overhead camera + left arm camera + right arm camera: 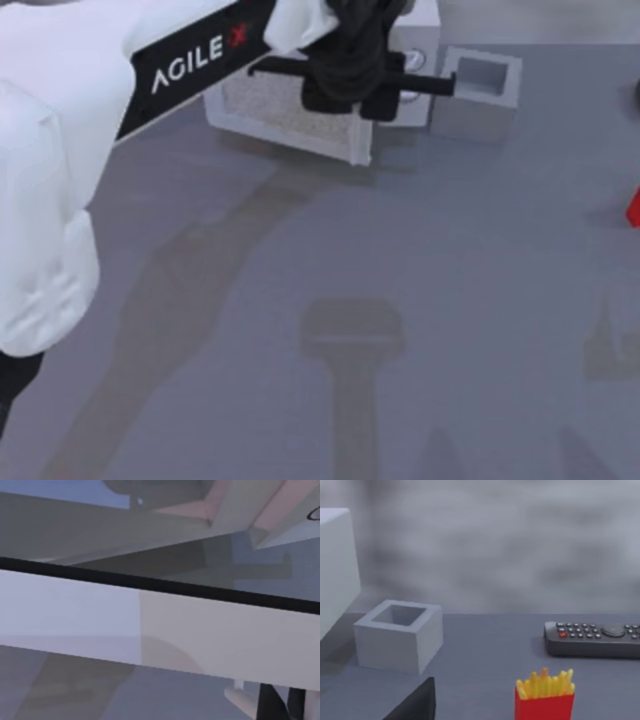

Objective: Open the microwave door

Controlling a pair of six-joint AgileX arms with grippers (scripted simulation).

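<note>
Grey counter (300,300) carries everything we see, matt and flat, with our arms' shadows across it. Largest on it is the microwave (425,30), a pale, hard-edged box at the far middle of the top view; we judge it heavy and rigid enough to stay put while its panel swings. Its door (290,110) is a stiff white slab with a speckled mesh window, already angled out from the front, hinged toward the left with its free edge near the knobs; that free edge is where we would take hold, though smooth and likely slippery. Our left gripper (350,85) sits over that door, black, its fingers (430,86) close together and clamping nothing. Beside the microwave's right stands a small cube (478,90), open-topped and blocky. Only one finger of our right gripper is visible; its wrist view shows a dark buttoned remote (595,639) and a red carton of fries (545,695)
</note>
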